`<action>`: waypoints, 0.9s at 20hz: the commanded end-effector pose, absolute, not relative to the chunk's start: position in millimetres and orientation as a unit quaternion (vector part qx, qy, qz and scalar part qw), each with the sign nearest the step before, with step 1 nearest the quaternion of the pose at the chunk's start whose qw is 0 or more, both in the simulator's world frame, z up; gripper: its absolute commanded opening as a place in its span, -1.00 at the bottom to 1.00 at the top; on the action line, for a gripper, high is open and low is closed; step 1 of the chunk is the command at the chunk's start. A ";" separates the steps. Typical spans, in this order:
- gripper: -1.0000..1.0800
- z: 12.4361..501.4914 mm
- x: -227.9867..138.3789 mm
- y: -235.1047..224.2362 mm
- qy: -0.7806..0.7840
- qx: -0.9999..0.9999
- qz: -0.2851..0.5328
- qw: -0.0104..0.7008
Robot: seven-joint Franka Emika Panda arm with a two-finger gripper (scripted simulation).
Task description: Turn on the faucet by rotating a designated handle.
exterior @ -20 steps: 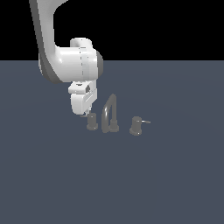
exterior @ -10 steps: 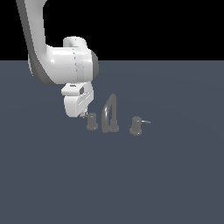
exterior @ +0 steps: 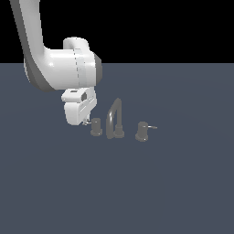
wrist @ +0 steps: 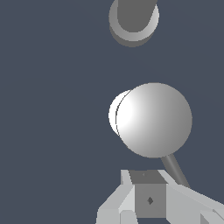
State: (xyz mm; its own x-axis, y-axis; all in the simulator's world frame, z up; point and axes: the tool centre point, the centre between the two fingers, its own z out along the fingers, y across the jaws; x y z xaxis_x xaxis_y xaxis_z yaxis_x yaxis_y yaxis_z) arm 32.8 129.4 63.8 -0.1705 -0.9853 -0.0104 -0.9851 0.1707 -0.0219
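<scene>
The faucet (exterior: pixel 114 120) is a small grey set with an arched spout between two knobs. The handle (exterior: pixel 96 127) is the upright knob on the exterior view's left. In the wrist view the handle (wrist: pixel 153 119) shows from above as a round pale cap, with its thin lever rod (wrist: pixel 175 169) running toward my fingers. My gripper (exterior: pixel 85 120) sits low, close against the handle's left side in the exterior view. In the wrist view my gripper (wrist: pixel 148 194) looks shut, fingertips together, holding nothing, and the rod passes just beside them.
The other upright knob (exterior: pixel 142 131) with its own short rod stands on the exterior view's right of the spout. The spout's round base (wrist: pixel 133 17) shows beyond the handle in the wrist view. The floor around the set is flat dark grey.
The arm has shifted toward the exterior view's left and dropped slightly, bringing the hand lower beside the handle. The faucet parts show no visible turning.
</scene>
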 end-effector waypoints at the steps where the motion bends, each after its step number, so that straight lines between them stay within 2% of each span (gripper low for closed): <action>1: -1.00 63.6 15.3 129.3 0.767 -0.642 -0.001 0.001; 5: -1.00 63.6 1.7 130.8 0.768 -0.640 0.000 0.000; 7: -1.00 63.2 10.9 134.5 0.753 -0.657 -0.002 0.008; 18: -1.00 63.6 -20.9 103.1 0.767 -0.641 0.000 0.001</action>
State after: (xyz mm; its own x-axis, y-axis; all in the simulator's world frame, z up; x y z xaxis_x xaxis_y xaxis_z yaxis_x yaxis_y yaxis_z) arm -15.4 121.3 63.2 -0.1517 -0.9884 -0.0119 -0.9884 0.1518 -0.0072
